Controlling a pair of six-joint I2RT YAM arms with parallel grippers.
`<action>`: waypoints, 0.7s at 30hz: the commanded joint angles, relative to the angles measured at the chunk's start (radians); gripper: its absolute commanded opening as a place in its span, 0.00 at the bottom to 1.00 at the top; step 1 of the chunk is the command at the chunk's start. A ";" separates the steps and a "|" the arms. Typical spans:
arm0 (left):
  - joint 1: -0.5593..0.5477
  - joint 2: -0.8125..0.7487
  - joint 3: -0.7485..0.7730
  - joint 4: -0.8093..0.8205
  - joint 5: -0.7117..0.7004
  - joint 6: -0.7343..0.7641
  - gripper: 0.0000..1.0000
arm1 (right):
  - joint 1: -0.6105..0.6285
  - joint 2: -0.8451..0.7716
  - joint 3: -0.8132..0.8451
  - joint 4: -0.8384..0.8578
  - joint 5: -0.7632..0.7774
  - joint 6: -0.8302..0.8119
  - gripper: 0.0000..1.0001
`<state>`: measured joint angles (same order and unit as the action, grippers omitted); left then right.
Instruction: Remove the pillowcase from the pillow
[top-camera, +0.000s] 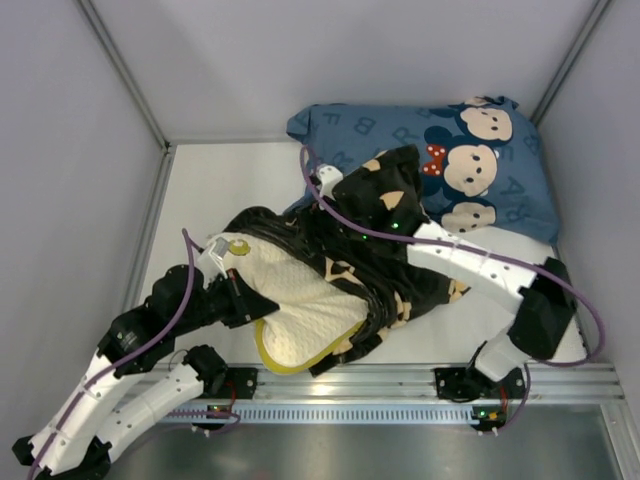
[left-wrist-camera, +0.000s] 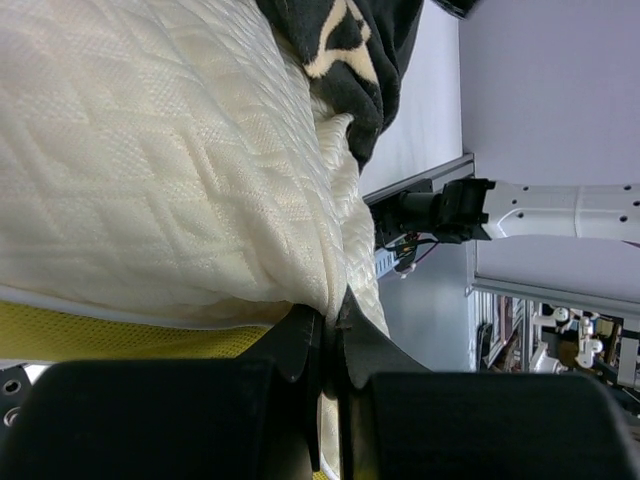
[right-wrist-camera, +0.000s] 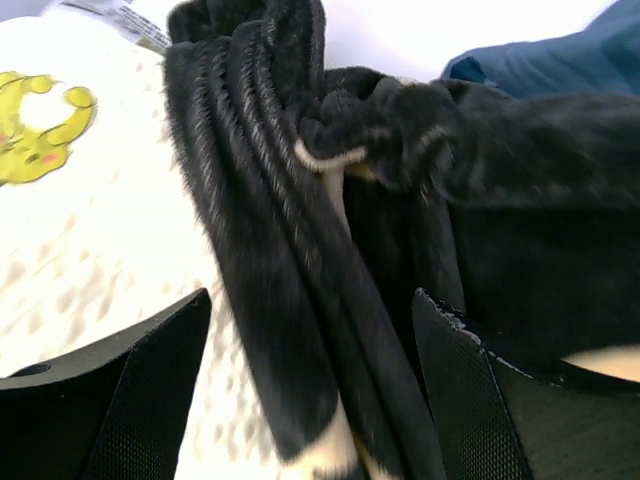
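The cream quilted pillow (top-camera: 300, 300) lies at the near middle of the table, its left part bare. The black pillowcase (top-camera: 390, 250) with tan motifs is bunched in folds over its right part. My left gripper (top-camera: 255, 300) is shut on the pillow's near edge; in the left wrist view the jaws (left-wrist-camera: 332, 320) pinch cream fabric (left-wrist-camera: 150, 150), with pillowcase (left-wrist-camera: 350, 50) beyond. My right gripper (top-camera: 318, 215) is open over the bunched pillowcase rim. In the right wrist view its fingers (right-wrist-camera: 130, 380) straddle black folds (right-wrist-camera: 300, 250), beside bare pillow (right-wrist-camera: 80, 230).
A larger blue pillow (top-camera: 480, 160) with cartoon mice lies at the back right, touching the pillowcase. An aluminium rail (top-camera: 400, 385) runs along the near edge. Grey walls (top-camera: 60, 200) enclose the table. Purple cables (top-camera: 185, 270) trail off both arms.
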<state>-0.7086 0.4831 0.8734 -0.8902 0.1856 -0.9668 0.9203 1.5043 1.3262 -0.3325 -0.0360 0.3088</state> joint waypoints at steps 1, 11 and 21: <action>0.000 -0.029 -0.001 0.151 0.021 -0.026 0.00 | 0.011 0.129 0.129 0.001 -0.080 -0.033 0.77; 0.000 -0.037 -0.056 0.186 0.043 -0.029 0.00 | 0.045 0.321 0.261 -0.008 -0.087 -0.100 0.74; 0.000 -0.046 -0.077 0.221 0.081 -0.038 0.00 | 0.005 0.500 0.448 -0.039 0.077 -0.036 0.10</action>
<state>-0.7082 0.4599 0.7822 -0.8276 0.2195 -0.9833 0.9470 1.9640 1.6920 -0.3706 -0.0364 0.2451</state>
